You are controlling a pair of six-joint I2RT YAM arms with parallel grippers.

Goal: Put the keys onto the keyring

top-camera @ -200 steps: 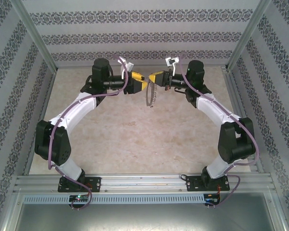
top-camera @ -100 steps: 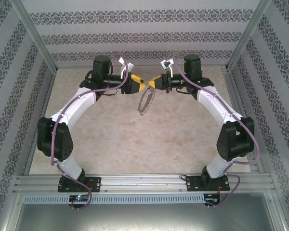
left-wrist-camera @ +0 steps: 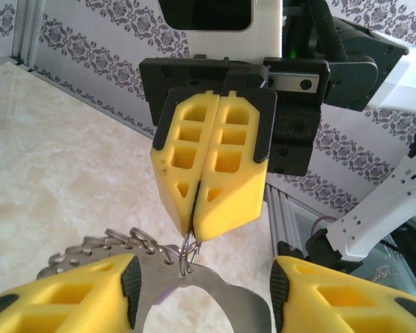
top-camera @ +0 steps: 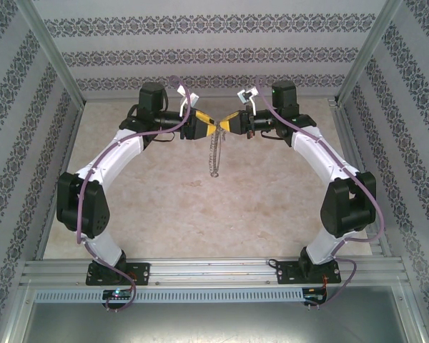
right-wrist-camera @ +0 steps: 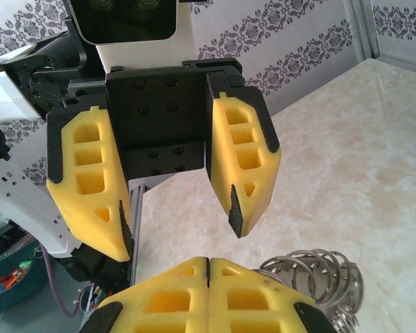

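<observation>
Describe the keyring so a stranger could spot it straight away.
Look to the far middle of the pale marbled table, where the two arms' yellow grippers meet tip to tip. There the right gripper, shut, pinches the keyring, which hangs straight down. Unlike the chunky yellow grippers beside it, it is a thin grey metal loop with a scalloped, beaded edge.

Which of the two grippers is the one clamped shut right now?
The right gripper: its yellow fingers are pressed together, pinching the top of the keyring. The left gripper stands half open.
</observation>
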